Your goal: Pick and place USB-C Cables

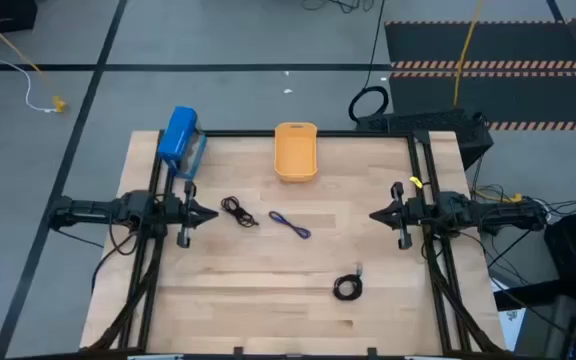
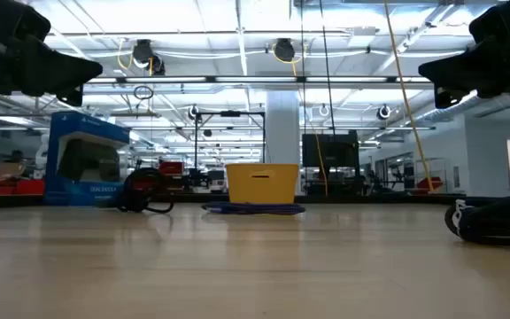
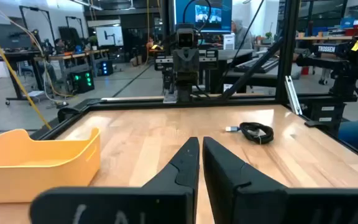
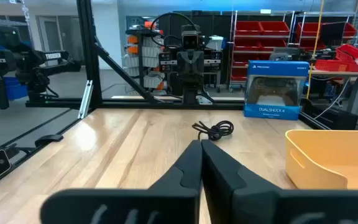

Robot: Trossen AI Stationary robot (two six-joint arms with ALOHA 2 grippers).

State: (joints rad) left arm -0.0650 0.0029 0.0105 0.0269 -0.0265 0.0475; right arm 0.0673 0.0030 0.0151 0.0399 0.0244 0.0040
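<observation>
Three small cable bundles lie on the wooden table. A black one (image 1: 238,211) lies left of centre and also shows in the right wrist view (image 4: 215,130). A blue-purple one (image 1: 290,224) lies at centre. A second black one (image 1: 348,286) lies toward the near right, and also shows in the left wrist view (image 3: 256,132). The orange tray (image 1: 295,151) stands at the far middle. My left gripper (image 1: 214,213) is shut and empty at the table's left, held above the table. My right gripper (image 1: 373,214) is shut and empty at the right, at like height.
A blue product box (image 1: 178,138) stands at the far left corner. A thick black cord ring (image 1: 368,103) and a long yellow cord (image 1: 465,50) lie on the floor beyond the far edge. Black frame rails (image 1: 298,131) run along the table's edges.
</observation>
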